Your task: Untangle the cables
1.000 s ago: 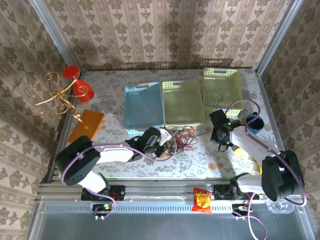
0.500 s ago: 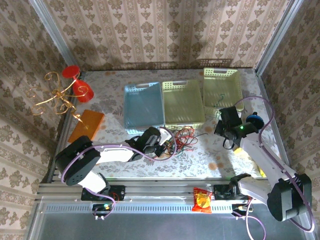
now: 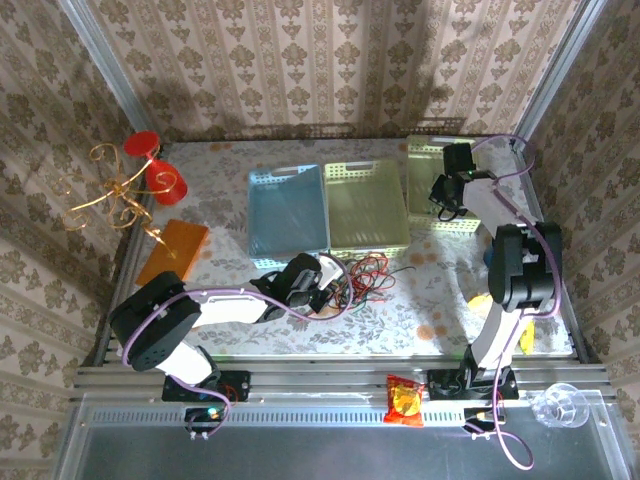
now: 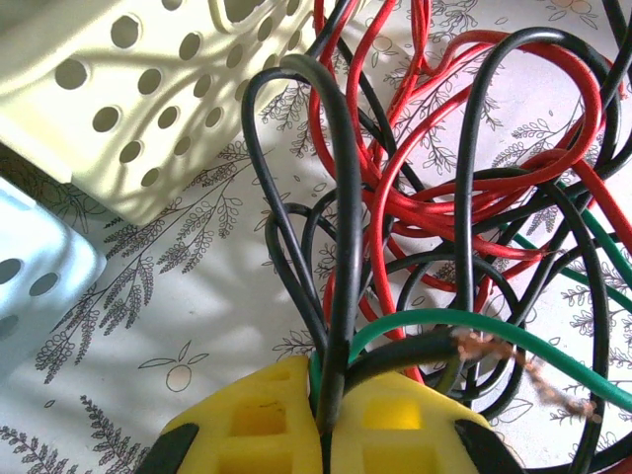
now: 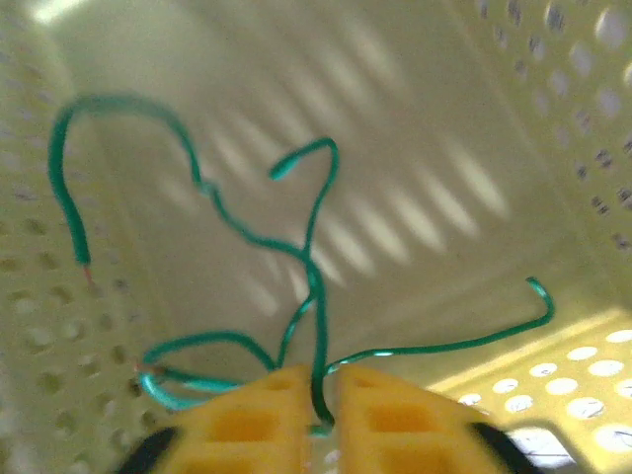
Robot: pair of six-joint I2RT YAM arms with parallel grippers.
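Top view: left gripper (image 3: 325,287) clenched at the near edge of the cables (image 3: 362,272); right gripper (image 3: 440,205) over a basket (image 3: 440,143). Left wrist: fingers (image 4: 267,420) pinch a black cable (image 4: 343,197); tangle just ahead. Right wrist: green cable (image 5: 308,259) runs between the fingers; whether it is gripped cannot be told.

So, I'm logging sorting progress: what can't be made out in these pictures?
- Right wrist view: blurred; whether the right gripper grips the green cable between its fingertips is unclear.
- Left wrist view: the tangled cables run off the frame edges; most ends unseen.
- Top view: the left gripper covers part of the tangle; single cables too small.
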